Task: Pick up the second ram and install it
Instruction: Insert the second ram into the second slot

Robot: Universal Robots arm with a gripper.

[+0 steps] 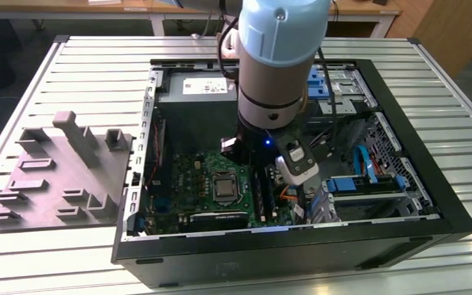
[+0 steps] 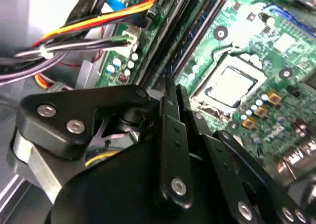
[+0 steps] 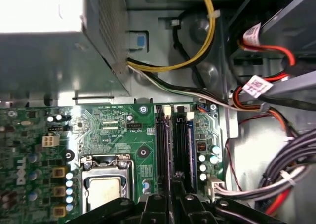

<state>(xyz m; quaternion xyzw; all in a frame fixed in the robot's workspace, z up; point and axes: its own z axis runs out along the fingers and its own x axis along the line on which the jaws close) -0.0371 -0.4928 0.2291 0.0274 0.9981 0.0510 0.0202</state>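
Right, the arm (image 1: 279, 61) hangs straight down into the open computer case (image 1: 416, 203), and in the exterior view the work is near the middle of the motherboard (image 1: 191, 184). The processor socket (image 1: 222, 184) sits there, with the memory slots (image 1: 260, 190) just beside it at three o'clock. The grey fixture block (image 1: 56, 172) lies out on the table (image 1: 432, 61), at nine o'clock from the case.

In the second wrist view the gripper (image 2: 174, 88) is narrow, its fingertips (image 2: 168, 93) drawn almost together right over the slots. The second ram (image 2: 190, 41) runs away from those tips as a thin stick standing on edge in the slot line. The first wrist view shows it too (image 3: 181, 135), lying along the black slots beside the socket (image 3: 103, 184), with the gripper (image 3: 173, 182) at its near end. Whether the tips pinch the stick or only bear on its top edge, I can't tell.

My read is that this is the seating stage. Doing it well means keeping the stick upright and square to the slot, never canted. Any push should go straight down along the board's edge, evenly, so both ends go home together. One hazard is the bundle of cables (image 3: 291, 169) close by, so keep the wrist clear of it.
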